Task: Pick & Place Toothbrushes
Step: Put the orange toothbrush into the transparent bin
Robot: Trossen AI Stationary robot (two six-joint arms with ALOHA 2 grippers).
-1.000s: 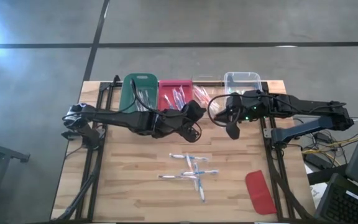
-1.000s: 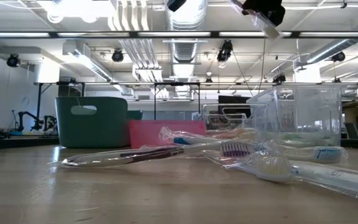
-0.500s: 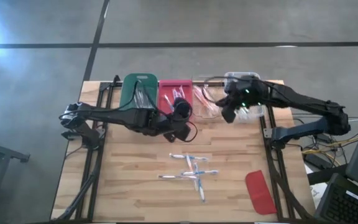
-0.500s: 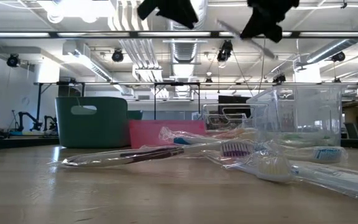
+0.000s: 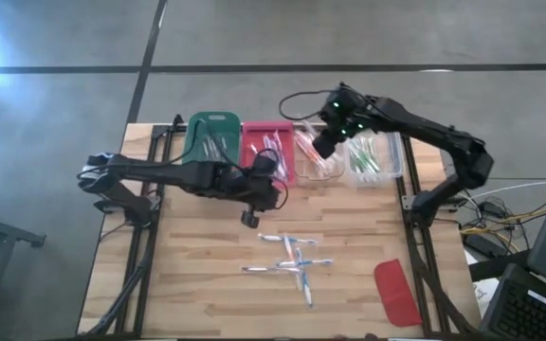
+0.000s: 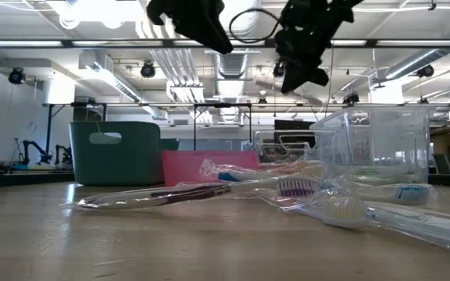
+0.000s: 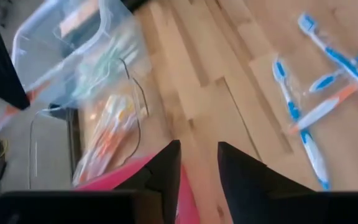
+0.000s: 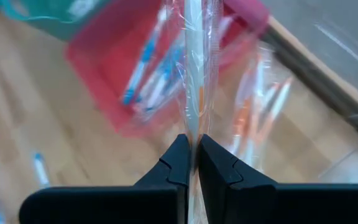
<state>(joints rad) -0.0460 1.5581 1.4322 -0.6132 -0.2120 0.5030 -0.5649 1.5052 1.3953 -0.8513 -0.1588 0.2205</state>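
Partly blurred, right tool (image 8: 191, 163) pinching wrapped toothbrush (image 8: 194, 68)

Loose wrapped toothbrushes (image 5: 294, 263) crisscrossed mid-table, blue and orange accents, more sorted into the bins (image 5: 278, 150) at the back, one wrapped orange-accented toothbrush (image 8: 194, 93) pinched at a slant above them

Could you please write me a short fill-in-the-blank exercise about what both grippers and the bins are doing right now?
1. The right gripper is shut on a wrapped ____.
2. The left gripper holds ____.
3. The bin between the green bin and the clear bins is ____ in colour.
4. Loose toothbrushes lie on the ____.

Answers: toothbrush; nothing; red; table
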